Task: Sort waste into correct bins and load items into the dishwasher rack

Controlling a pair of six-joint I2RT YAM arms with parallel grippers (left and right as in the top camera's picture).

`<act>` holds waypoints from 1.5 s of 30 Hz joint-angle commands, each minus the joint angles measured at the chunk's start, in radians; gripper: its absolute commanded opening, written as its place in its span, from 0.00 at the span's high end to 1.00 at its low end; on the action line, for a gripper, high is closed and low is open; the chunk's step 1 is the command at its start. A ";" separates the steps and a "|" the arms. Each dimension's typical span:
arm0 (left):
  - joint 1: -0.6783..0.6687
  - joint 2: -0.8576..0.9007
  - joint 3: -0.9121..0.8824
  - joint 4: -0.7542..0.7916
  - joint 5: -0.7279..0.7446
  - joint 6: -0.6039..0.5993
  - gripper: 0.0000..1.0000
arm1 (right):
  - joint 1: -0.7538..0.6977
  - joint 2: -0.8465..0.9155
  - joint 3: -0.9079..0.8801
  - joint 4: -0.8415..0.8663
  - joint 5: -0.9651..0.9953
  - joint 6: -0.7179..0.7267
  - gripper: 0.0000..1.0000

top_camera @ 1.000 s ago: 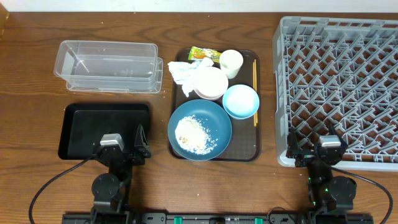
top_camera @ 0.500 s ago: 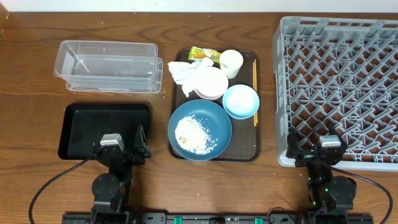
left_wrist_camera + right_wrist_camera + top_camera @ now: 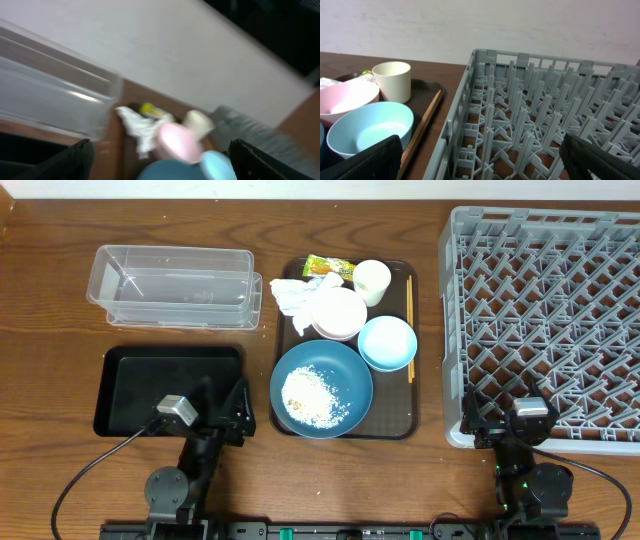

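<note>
We see the wood-grain table (image 3: 50, 330) from overhead; at centre sits a brown rect. serving tray (image 3: 400, 415) w/ rounded corners. On it: a large round dark-blue dish (image 3: 350, 375), glossy, holding a heap of white rice-like crumbs (image 3: 312, 393); a small light-blue bowl (image 3: 387, 343), smooth, just beside the dish's right rim; a pale pink bowl (image 3: 340, 313) behind it; a cream cup (image 3: 372, 280), cylindrical, at the tray's far edge. The crumpled white paper napkin (image 3: 293, 298) lies against the pink bowl's left; the yellow-green snack wrapper (image 3: 328, 267) is shiny, its print too small for us to read. Thin wooden chopsticks (image 3: 410, 320) run along the tray's right side.

To the left: a clear rect. plastic tub (image 3: 170, 285), and nearer us a shallow matte black tray (image 3: 130, 385). To the right: the square grey plastic rack (image 3: 545, 320), lattice base w/ upright pegs.

Left gripper (image 3: 162, 157): fingers spread wide, nothing between; its view is blurred. Right gripper (image 3: 482, 160): fingers likewise apart, at the rack's near-left corner.
</note>
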 commanded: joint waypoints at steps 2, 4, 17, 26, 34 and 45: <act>0.003 -0.006 -0.002 0.127 0.070 -0.186 0.11 | 0.008 -0.005 -0.003 -0.002 0.010 -0.008 0.01; 0.004 -0.006 0.011 0.197 0.044 -0.183 0.11 | 0.008 -0.005 -0.003 -0.002 0.010 -0.009 0.01; 0.004 0.543 0.673 -0.486 0.094 0.208 0.11 | 0.008 -0.005 -0.003 -0.002 0.010 -0.008 0.01; -0.002 1.172 1.249 -1.080 0.272 0.299 0.11 | 0.008 -0.005 -0.003 -0.002 0.010 -0.008 0.01; -0.282 1.316 1.258 -1.067 -0.006 0.285 0.11 | 0.008 -0.005 -0.003 -0.002 0.010 -0.008 0.01; -0.661 1.487 1.258 -0.965 -0.224 0.209 0.11 | 0.008 -0.005 -0.003 -0.002 0.010 -0.008 0.01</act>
